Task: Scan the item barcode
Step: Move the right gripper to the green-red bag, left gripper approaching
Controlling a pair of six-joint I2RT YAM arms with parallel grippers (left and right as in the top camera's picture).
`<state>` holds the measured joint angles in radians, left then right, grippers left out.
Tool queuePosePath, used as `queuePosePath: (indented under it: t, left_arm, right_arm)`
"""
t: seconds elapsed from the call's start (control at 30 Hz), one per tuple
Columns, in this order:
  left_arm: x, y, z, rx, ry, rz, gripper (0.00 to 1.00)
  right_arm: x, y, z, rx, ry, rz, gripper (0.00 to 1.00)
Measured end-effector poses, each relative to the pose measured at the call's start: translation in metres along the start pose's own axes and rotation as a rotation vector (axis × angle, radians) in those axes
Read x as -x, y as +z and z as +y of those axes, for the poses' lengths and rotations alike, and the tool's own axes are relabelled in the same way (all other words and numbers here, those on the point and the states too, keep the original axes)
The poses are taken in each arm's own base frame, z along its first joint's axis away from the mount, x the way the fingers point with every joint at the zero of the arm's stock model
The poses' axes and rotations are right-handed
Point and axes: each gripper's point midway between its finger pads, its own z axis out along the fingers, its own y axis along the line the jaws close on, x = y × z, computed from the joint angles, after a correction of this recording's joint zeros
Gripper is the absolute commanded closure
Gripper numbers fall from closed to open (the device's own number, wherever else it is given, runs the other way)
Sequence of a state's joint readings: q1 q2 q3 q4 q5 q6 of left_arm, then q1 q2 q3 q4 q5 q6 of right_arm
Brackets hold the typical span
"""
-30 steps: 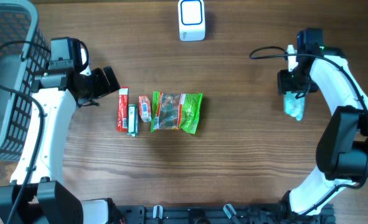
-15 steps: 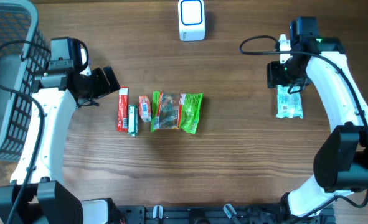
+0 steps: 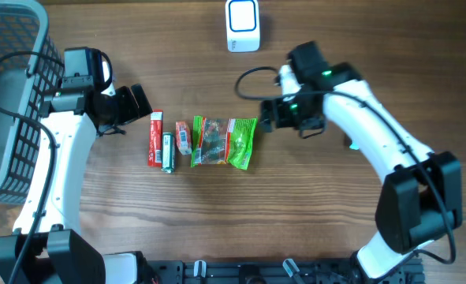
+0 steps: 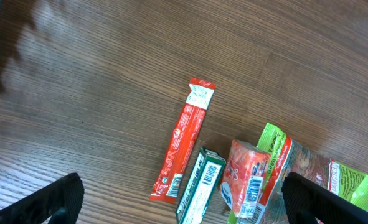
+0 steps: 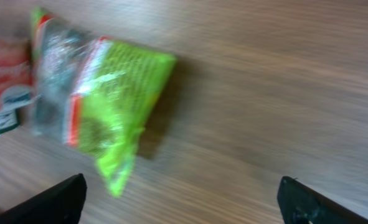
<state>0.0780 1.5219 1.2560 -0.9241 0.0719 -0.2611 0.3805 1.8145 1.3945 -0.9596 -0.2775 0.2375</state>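
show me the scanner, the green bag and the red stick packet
scanner (image 3: 242, 24), overhead view, its white top
green bag (image 5: 112, 99), right wrist view, bright green half
red stick packet (image 4: 185, 140), left wrist view, mid length

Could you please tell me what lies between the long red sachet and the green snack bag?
In the overhead view, a small green-and-white box and a small orange-red packet lie side by side there.

Four packets lie together: red stick (image 3: 155, 139), slim box (image 3: 168, 152), red pouch (image 3: 184, 136), green bag (image 3: 225, 143). There is one scanner (image 3: 242, 25) and one basket (image 3: 12, 118).
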Motion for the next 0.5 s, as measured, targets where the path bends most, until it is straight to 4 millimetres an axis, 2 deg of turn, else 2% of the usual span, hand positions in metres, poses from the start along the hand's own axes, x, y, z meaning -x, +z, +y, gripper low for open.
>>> queuePosePath:
  t: [0.17,0.27,0.33,0.5]
  left_arm:
    - [0.0,0.0,0.0,0.0,0.0,0.0,0.0]
    - [0.0,0.0,0.0,0.0,0.0,0.0,0.0]
    - [0.0,0.0,0.0,0.0,0.0,0.0,0.0]
    - [0.0,0.0,0.0,0.0,0.0,0.0,0.0]
  right_arm:
    - [-0.007,0.014,0.06,0.05,-0.012,-0.02,0.0]
    - [-0.009,0.023,0.084,0.052,0.007,-0.059,0.0]
    - [-0.01,0.032,0.085,0.029,0.049,-0.081,0.01]
    - [-0.017,0.056,0.068,-0.041,0.123,-0.129,0.0]
